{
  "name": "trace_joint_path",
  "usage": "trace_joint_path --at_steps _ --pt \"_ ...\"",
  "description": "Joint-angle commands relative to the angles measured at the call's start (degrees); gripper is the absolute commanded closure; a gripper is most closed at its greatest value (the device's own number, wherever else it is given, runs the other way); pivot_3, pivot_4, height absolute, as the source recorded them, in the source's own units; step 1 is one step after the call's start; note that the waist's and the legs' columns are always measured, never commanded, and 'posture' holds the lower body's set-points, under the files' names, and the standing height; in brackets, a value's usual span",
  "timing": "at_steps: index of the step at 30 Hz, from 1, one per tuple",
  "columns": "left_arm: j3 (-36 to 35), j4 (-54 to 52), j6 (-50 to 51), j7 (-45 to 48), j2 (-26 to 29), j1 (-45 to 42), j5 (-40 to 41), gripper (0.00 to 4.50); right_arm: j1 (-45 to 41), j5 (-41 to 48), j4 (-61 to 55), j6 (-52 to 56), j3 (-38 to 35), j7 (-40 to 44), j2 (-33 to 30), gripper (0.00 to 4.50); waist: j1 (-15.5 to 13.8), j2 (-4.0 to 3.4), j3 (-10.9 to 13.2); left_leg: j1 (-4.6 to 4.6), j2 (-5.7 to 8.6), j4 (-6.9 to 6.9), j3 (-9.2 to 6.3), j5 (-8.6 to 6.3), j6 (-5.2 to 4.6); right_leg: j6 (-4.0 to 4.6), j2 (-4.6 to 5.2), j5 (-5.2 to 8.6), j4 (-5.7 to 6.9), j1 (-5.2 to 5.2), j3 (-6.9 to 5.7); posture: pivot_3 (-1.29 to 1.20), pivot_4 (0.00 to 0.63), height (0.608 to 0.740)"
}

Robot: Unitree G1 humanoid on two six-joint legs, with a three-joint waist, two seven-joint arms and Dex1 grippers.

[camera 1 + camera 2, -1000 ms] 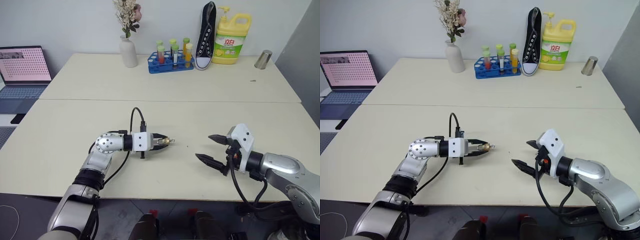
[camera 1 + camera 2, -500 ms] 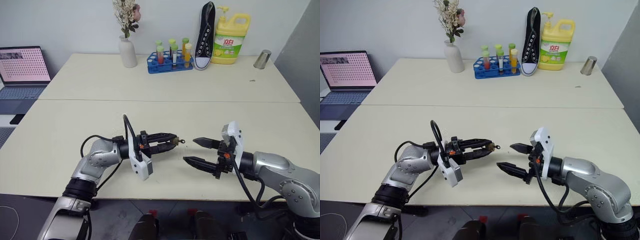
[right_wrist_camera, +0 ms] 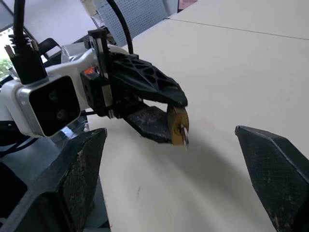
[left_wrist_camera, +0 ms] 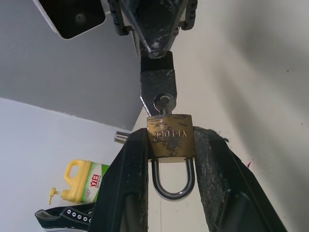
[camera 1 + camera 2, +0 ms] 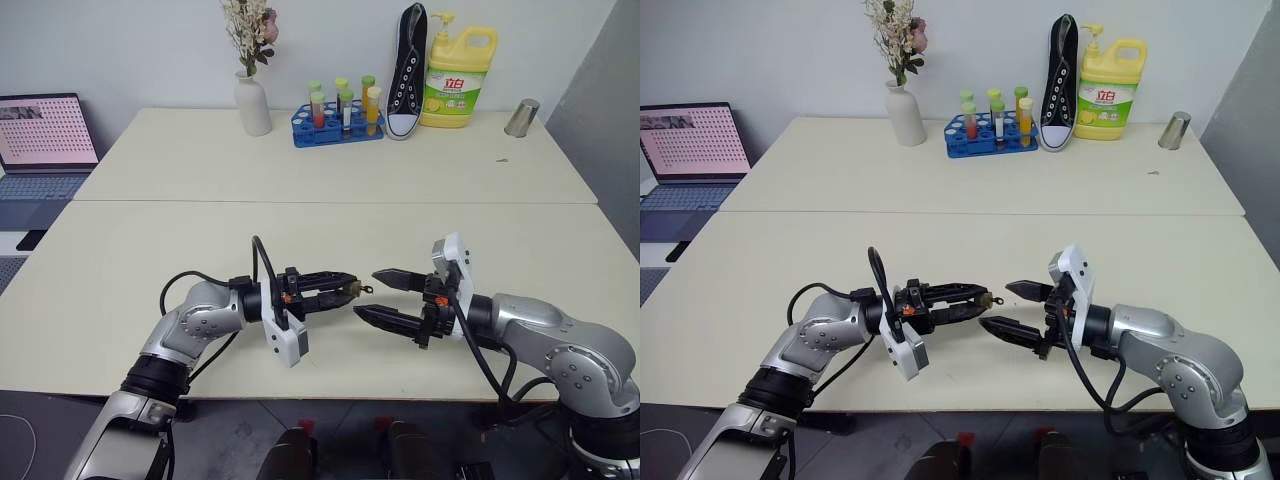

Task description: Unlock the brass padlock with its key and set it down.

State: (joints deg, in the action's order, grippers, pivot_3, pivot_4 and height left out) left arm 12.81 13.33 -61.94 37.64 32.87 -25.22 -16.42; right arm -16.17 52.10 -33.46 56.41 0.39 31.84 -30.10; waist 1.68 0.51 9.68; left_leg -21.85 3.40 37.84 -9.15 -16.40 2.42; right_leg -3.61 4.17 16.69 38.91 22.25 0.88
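Note:
The brass padlock (image 4: 170, 136) is pinched by its body between the fingers of my left gripper (image 5: 340, 287), which is shut on it. Its silver shackle (image 4: 174, 182) points back toward the wrist. A small silver key (image 4: 163, 102) sticks out of its far end. My right gripper (image 5: 366, 294) faces the left one, open, with one black fingertip (image 5: 380, 275) above the key and the other below it. In the right wrist view the padlock (image 3: 178, 123) hangs in the wide gap between my right fingers (image 3: 79, 176), touching neither. Both hands hover well above the table (image 5: 130, 250).
Along the table's far side stand a white vase (image 5: 252, 105), a blue tube rack (image 5: 338, 122), a black shoe (image 5: 407, 70), a yellow detergent bottle (image 5: 460, 80) and a metal cup (image 5: 523, 118). An open laptop (image 5: 45, 140) sits at the far left.
My right gripper has moved left until its open fingers bracket the key. My left wrist has rolled over and pulled back slightly, still holding the padlock.

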Motion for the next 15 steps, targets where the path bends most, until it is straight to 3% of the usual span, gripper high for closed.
trace_joint_path --at_steps 1,10,11,15 --pt "0.2 -2.2 -0.5 -1.6 1.0 -1.0 0.3 3.54 -1.1 1.1 -0.6 0.2 0.1 -0.4 0.3 0.93 0.0 0.00 0.0 0.00 0.00 0.00 -0.01 0.00 0.00 0.00 0.00 0.00 0.00 0.00 0.00 0.00 0.150 0.740" --pt "0.4 -3.0 0.4 -3.2 1.5 -0.8 -0.3 3.54 -1.6 1.5 -0.5 0.5 0.9 0.0 -0.5 4.31 0.0 0.00 0.0 0.00 0.00 0.00 -0.01 0.00 0.00 0.00 0.00 0.00 0.00 0.01 -0.01 0.00 0.150 0.740" --pt "0.5 -3.2 0.5 -3.3 1.6 -0.8 -0.4 3.54 -1.7 1.6 -0.5 0.6 0.9 0.0 -0.6 4.50 0.0 0.00 0.0 0.00 0.00 0.00 -0.01 0.00 0.00 0.00 0.00 0.00 0.00 0.01 -0.01 0.00 0.150 0.740" --pt "0.7 -3.3 0.5 -3.6 1.7 -0.6 -0.7 3.54 -1.9 2.4 -0.2 0.9 0.4 -0.3 -0.7 4.50 0.0 0.00 0.0 0.00 0.00 -0.01 0.00 0.00 0.00 0.00 0.00 0.00 0.00 0.01 0.00 0.00 0.150 0.740"
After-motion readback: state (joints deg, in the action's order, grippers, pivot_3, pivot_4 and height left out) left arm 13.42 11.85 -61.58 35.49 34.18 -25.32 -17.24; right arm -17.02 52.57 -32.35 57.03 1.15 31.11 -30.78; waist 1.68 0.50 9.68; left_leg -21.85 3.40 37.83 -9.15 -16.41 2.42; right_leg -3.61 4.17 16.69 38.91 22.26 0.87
